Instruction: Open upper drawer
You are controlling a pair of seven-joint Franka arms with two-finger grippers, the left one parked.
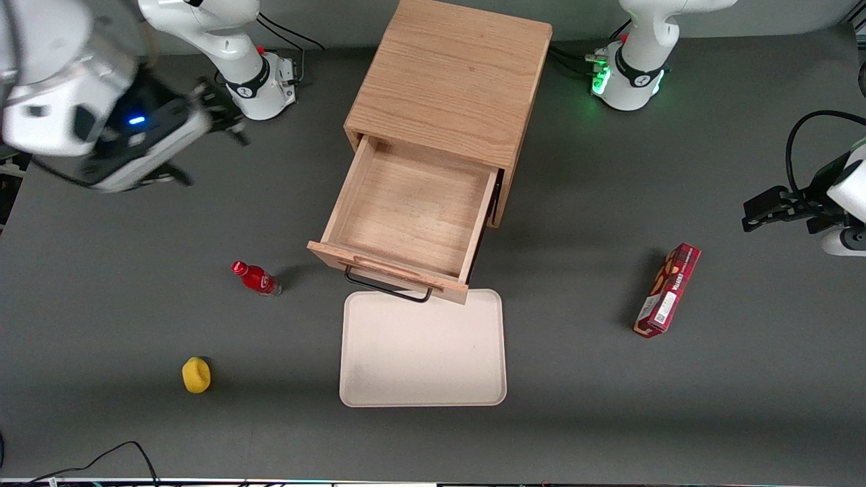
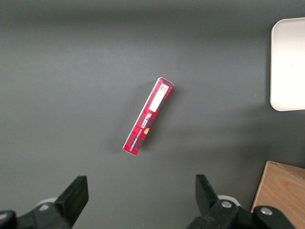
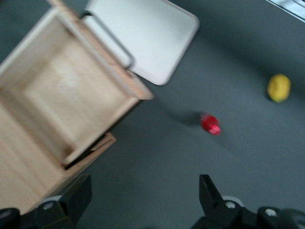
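Jaws apart and holding nothing, my gripper (image 1: 220, 122) hangs high over the working arm's end of the bench (image 1: 575, 419), well clear of the cabinet (image 1: 450, 74); both fingers (image 3: 74, 198) show spread in my wrist view. One oak cabinet stands mid-bench, and its upper drawer (image 1: 406, 220) is pulled well out, its bare inside showing. One thin black wire handle (image 1: 389, 287) hangs from the drawer front, just above the edge of one cream tray (image 1: 423, 352) that lies nearer the front camera. One small red bottle (image 1: 256, 278) stands upright beside the drawer front, toward my end. One yellow object (image 1: 196, 375), rounded and soft-looking as far as I can judge, sits nearer the camera than the bottle. One red tartan box (image 2: 148, 116) lies flat toward the parked arm's end; its side carries white lettering that seems to read "Walkers", plus a white label whose print is too small to read.
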